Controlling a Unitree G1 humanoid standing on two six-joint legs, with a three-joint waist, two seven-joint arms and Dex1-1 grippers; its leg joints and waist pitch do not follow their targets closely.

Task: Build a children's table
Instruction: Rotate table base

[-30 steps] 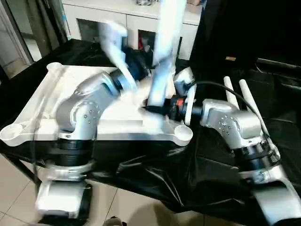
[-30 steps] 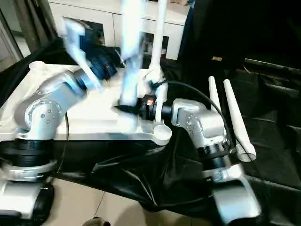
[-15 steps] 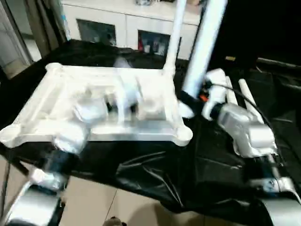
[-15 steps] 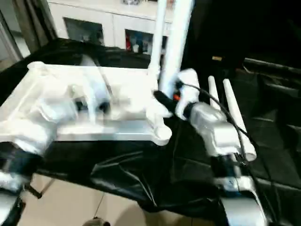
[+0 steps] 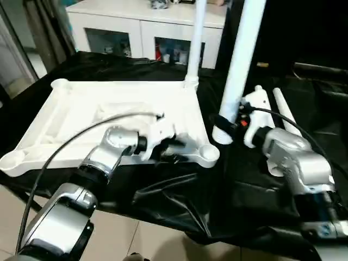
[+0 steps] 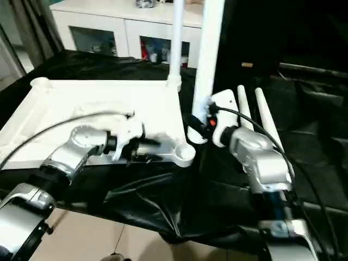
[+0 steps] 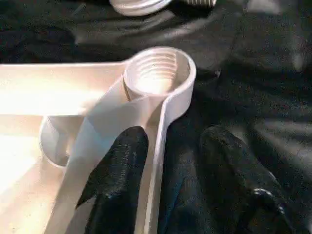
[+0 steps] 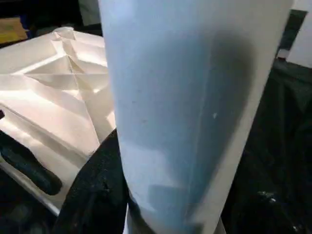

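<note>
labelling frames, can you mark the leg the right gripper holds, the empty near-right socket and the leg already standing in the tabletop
held leg [image 5: 239, 60], left eye view, mid shaft
empty corner socket [image 7: 157, 72], left wrist view, threaded inside
standing leg [image 5: 194, 43], left eye view, lower shaft

The leg [image 5: 239, 60] held upright by the right pincer [image 5: 227, 124] runs off the picture's top edge, as does the leg [image 5: 194, 38] standing in the tabletop's far corner. The two spare legs [image 5: 283, 109] are partly hidden behind the right arm.
</note>
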